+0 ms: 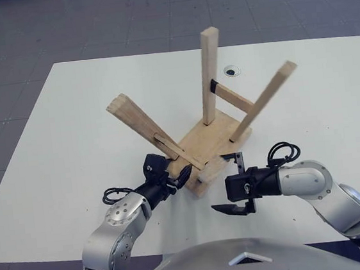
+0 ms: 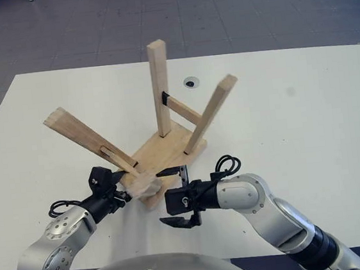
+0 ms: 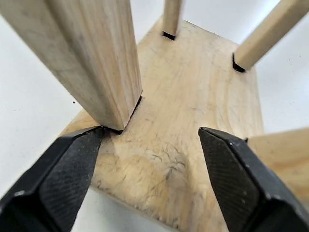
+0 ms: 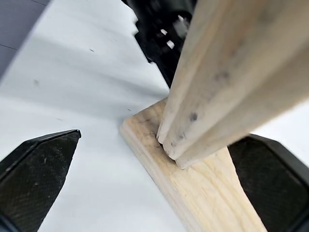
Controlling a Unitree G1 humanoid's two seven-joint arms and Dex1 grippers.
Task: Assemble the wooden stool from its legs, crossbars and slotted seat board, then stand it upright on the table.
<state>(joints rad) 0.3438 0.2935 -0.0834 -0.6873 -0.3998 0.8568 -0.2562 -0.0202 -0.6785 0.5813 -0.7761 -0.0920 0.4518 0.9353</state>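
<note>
The wooden stool lies upside down on the white table (image 1: 70, 133), its seat board (image 1: 209, 138) flat and its legs pointing up. One leg (image 1: 210, 74) stands upright, one (image 1: 266, 97) leans right, and a crossbar (image 1: 234, 97) joins them. A thicker leg (image 1: 141, 123) leans left. My left gripper (image 1: 181, 177) is open at the seat's near-left corner, its fingers either side of that leg's foot (image 3: 91, 53). My right gripper (image 1: 220, 182) is open at the seat's near edge (image 4: 203, 193), straddling a leg (image 4: 231, 72) without touching it.
A round cable hole (image 1: 231, 71) sits in the table behind the stool. Bare tabletop spreads to the left, right and far side. The table's near edge runs just under both arms.
</note>
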